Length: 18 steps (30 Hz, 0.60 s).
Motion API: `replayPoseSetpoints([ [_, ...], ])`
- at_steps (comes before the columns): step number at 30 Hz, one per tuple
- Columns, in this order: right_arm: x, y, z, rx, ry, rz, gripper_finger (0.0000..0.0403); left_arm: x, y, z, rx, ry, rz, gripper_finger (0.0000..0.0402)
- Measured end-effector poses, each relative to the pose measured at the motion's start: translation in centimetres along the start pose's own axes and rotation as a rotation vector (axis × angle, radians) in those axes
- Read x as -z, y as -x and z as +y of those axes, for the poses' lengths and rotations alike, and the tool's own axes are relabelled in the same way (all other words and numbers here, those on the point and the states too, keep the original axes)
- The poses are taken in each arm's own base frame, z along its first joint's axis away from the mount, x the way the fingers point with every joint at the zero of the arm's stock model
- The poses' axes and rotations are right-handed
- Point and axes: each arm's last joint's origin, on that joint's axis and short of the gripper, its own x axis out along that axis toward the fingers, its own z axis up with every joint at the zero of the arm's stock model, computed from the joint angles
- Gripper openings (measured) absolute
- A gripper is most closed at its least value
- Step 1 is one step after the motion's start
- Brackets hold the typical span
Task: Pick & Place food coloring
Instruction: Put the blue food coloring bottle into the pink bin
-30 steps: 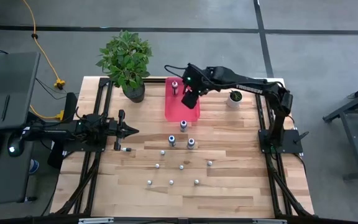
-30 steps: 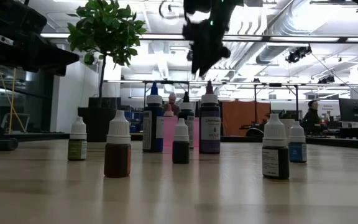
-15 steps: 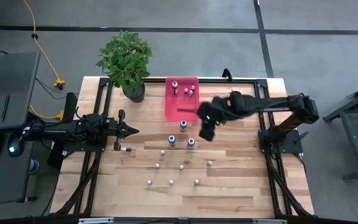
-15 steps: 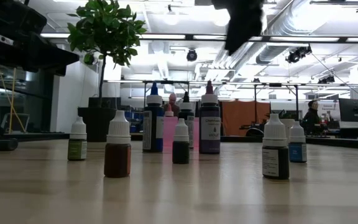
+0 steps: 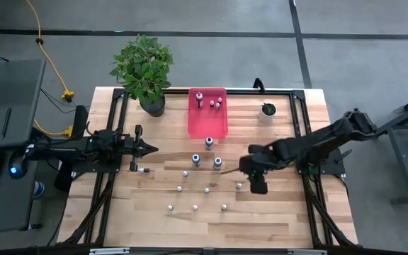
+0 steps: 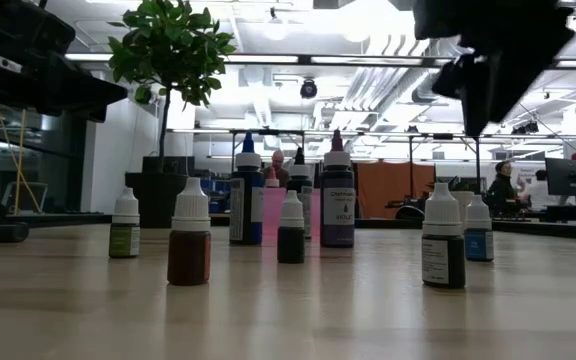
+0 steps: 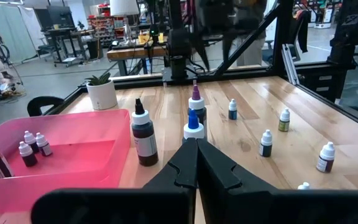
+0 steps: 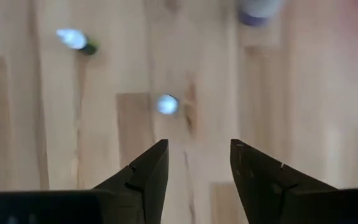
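Note:
Several food coloring bottles (image 5: pixel 207 190) with white caps stand upright and scattered on the wooden table; three taller ones (image 5: pixel 209 142) stand nearer the pink tray (image 5: pixel 207 125). Four more bottles (image 5: pixel 213 104) stand in the tray's far end. My right gripper (image 5: pixel 258 187) hangs open above the table, pointing steeply down, just right of one small bottle (image 5: pixel 239 186). In the right wrist view a white cap (image 8: pixel 166 104) shows ahead of the open fingers (image 8: pixel 197 147). My left gripper (image 5: pixel 144 149) waits shut and level at the table's left.
A large potted plant (image 5: pixel 146 71) stands at the far left corner and a small white pot with a green plant (image 5: pixel 266 111) at the far right. Black frame rails (image 5: pixel 299 134) run along the table's sides. Bare wood lies near the front edge (image 5: pixel 211 230).
My right gripper has swung from above the pink tray toward the table's near and right side, sinking and tipping further downward; it now hangs over the scattered small bottles. The bottles on the table have not moved.

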Motion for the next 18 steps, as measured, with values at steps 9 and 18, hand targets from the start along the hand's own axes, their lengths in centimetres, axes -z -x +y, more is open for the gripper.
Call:
replayPoseSetpoints([
  [9,1.6,-3.7,0.5,-0.028,-0.007,-0.095,0.0164,0.0,0.0,0.0,0.0,0.0,0.0,0.0],
  [18,1.7,-6.1,0.8,-0.078,0.037,-0.05,0.0184,0.0,0.0,0.0,0.0,0.0,0.0,0.0],
])
